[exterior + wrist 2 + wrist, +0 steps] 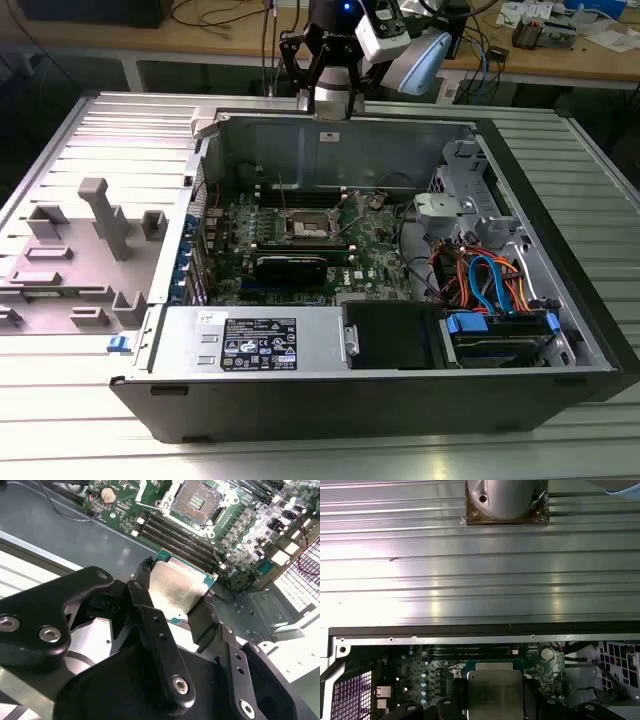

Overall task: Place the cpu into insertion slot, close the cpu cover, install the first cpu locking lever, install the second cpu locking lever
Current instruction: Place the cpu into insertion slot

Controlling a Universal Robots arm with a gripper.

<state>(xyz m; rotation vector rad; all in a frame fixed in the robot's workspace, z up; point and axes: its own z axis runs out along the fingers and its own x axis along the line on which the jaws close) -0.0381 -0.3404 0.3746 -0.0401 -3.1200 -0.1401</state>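
My gripper [175,602] is shut on the cpu [177,585], a flat square chip with a dull silver top and green edges, held between the two black fingers [145,595]. The first wrist view shows the cpu [495,692] in the gripper [495,702] over the motherboard. In the exterior view the gripper [322,72] hangs at the top edge of the case's far wall. The insertion slot [196,500] lies uncovered on the green board, its contact field showing, well apart from the chip. In the exterior view the insertion slot [309,229] sits mid-board. I cannot tell the cpu cover from the metal around the slot.
The open computer case [330,405] lies on a ribbed metal table [90,420]. Long black memory slots [175,535] run between the chip and the slot. A power supply [250,340], drive cage [500,335] and coloured cables [485,280] fill the near side. Grey fixtures [100,225] stand at the exterior view's left.
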